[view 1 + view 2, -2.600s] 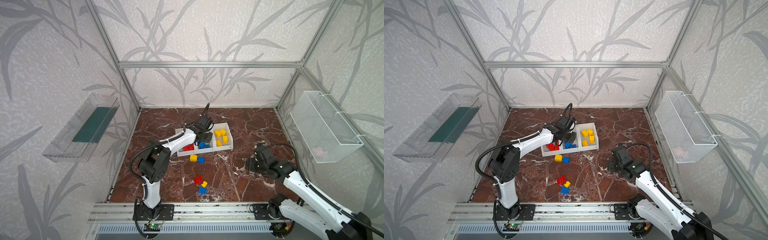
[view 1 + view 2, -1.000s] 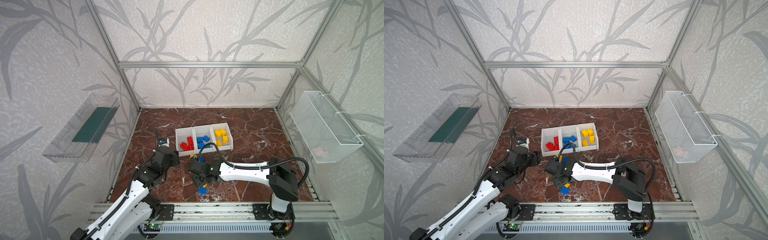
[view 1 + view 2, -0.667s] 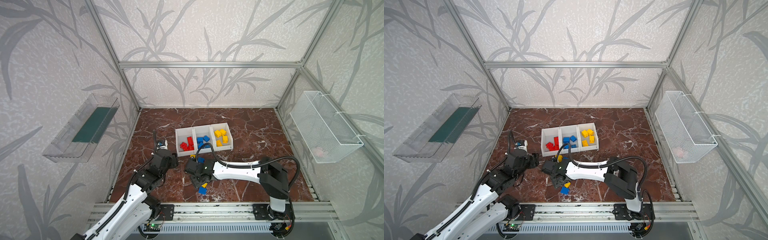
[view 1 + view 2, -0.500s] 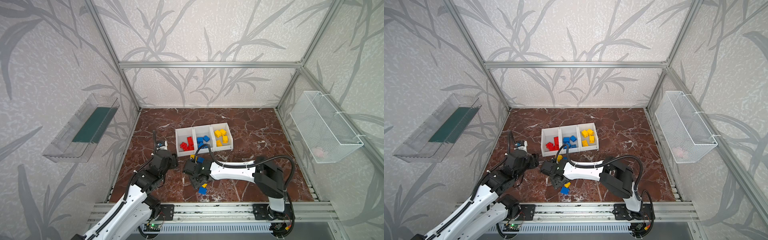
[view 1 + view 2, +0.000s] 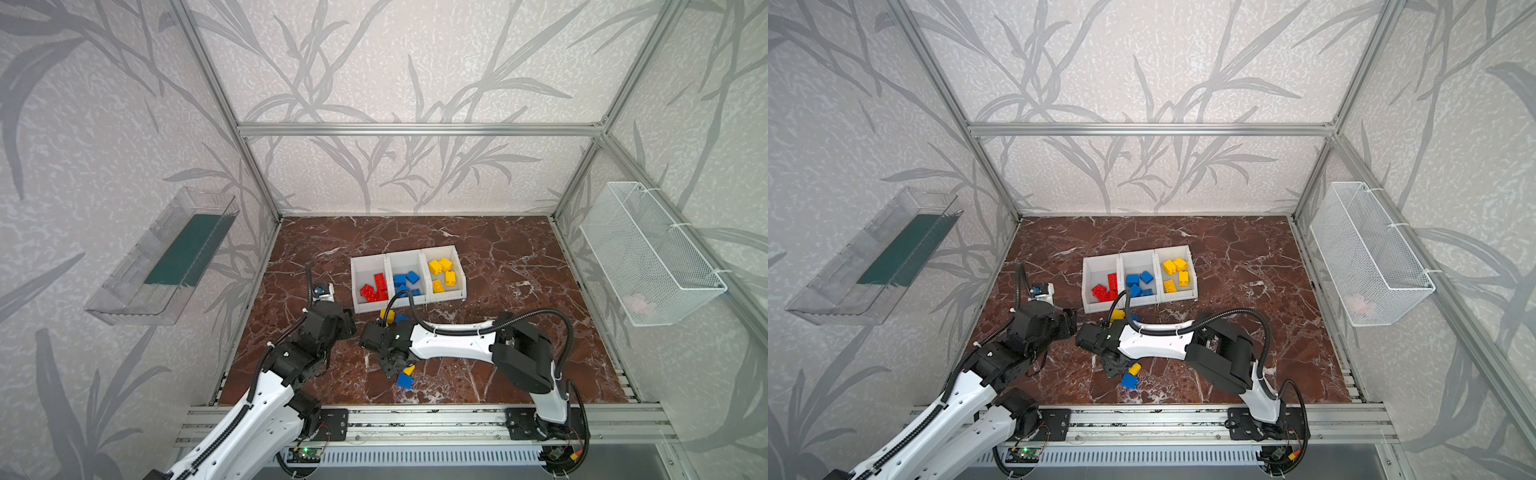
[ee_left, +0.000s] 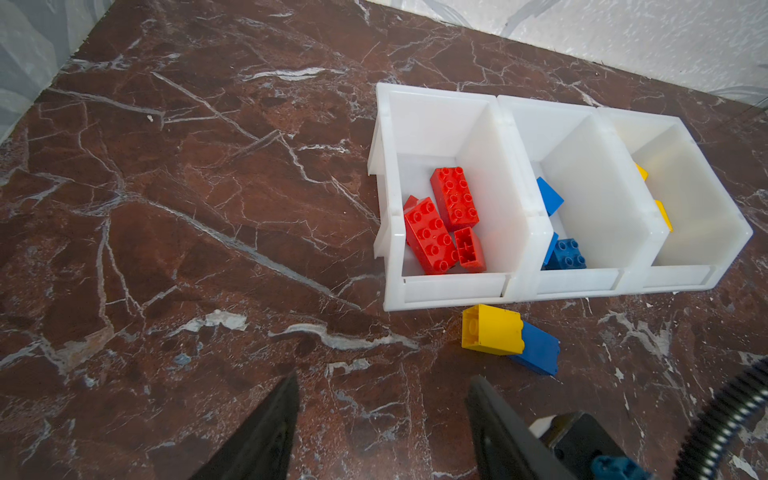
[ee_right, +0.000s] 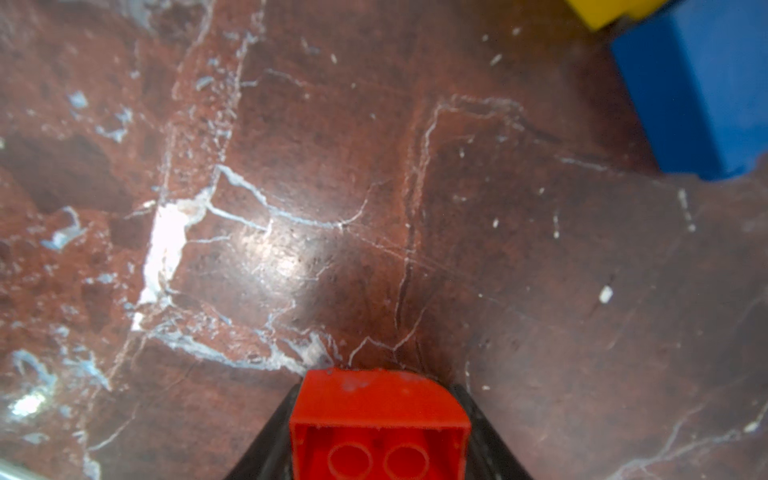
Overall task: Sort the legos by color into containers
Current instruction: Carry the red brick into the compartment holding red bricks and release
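Red lego point(image 7: 380, 424) partly cropped, clamped between right jaws; hidden overhead.

Scene overlooked from high front in both top views, bins point(image 6: 453, 291) faced from left wrist, tabletop point(image 7: 291, 208) seen close from right wrist

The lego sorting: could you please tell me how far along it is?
Done: red bricks, blue bricks, yellow bricks in separate bins. In hand: the right jaws grip a red brick. Left: a yellow-blue pair by the bins, a second pair beside the right arm.
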{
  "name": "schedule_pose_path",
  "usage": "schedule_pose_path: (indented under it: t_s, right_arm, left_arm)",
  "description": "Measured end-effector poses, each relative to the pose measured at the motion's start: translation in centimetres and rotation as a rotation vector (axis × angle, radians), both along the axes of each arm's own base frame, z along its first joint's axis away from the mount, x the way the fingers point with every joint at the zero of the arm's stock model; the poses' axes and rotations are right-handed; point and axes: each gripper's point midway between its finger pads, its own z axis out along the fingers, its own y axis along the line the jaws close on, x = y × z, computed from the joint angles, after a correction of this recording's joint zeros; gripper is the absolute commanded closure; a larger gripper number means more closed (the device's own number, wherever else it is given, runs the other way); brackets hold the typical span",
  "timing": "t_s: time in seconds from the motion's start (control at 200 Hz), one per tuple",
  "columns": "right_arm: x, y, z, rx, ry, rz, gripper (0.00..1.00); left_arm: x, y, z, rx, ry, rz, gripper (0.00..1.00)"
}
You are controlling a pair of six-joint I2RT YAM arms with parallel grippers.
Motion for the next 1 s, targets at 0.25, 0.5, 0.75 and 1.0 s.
schedule_pose_path:
  t_s: [0.25,0.5,0.75,1.0]
  right_arm:
    - [0.4,-0.3,0.1,-0.014,-0.015,0.017,0.61]
    - [5.4,0.2,3.9,0.034,-0.066,0.039,0.61]
    - [15.0,2.0,12.1,0.206,-0.223,-0.009,0.60]
    - [22.1,4.7,13.8,0.274,-0.304,-0.020,0.59]
  left_arm:
    - [-0.3,0.6,0.0,-0.009,-0.022,0.027,0.33]
    - [-0.4,0.7,0.5,-0.028,-0.043,0.036,0.33]
    - [-0.5,0.7,0.6,-0.051,-0.046,0.043,0.33]
    - [-0.6,0.5,0.2,-0.062,-0.037,0.040,0.33]
